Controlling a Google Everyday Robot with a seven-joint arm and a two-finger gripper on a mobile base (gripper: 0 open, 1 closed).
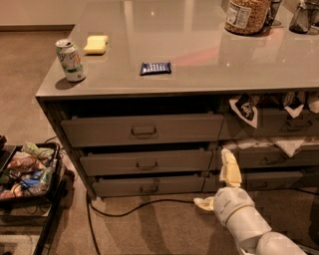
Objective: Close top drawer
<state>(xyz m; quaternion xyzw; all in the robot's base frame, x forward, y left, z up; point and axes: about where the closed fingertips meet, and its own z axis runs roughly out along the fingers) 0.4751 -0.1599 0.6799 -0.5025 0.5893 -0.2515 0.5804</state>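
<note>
The top drawer (pixel 142 130) is a wide dark-grey drawer with a tall flat front and a small loop handle (pixel 143 132) at its centre. It sits just under the counter's left half and stands out slightly, with a dark gap above it. My gripper (pixel 218 185) is low, to the drawer's lower right, in front of the bottom drawers. Its cream fingers are spread apart: one finger (pixel 230 168) points up and the other (pixel 204 202) points left. It holds nothing and is apart from the top drawer.
Two slimmer grey drawers (pixel 146 163) sit below the top one. The right-hand drawers (pixel 271 124) hold white rags and a black-white patch. On the counter (pixel 209 45) are a soda can (pixel 70 60), a yellow sponge (pixel 95 44), a blue packet (pixel 155 68) and a jar (pixel 245 15). A cluttered tray (pixel 27 172) and a black cable (pixel 134 206) are on the floor.
</note>
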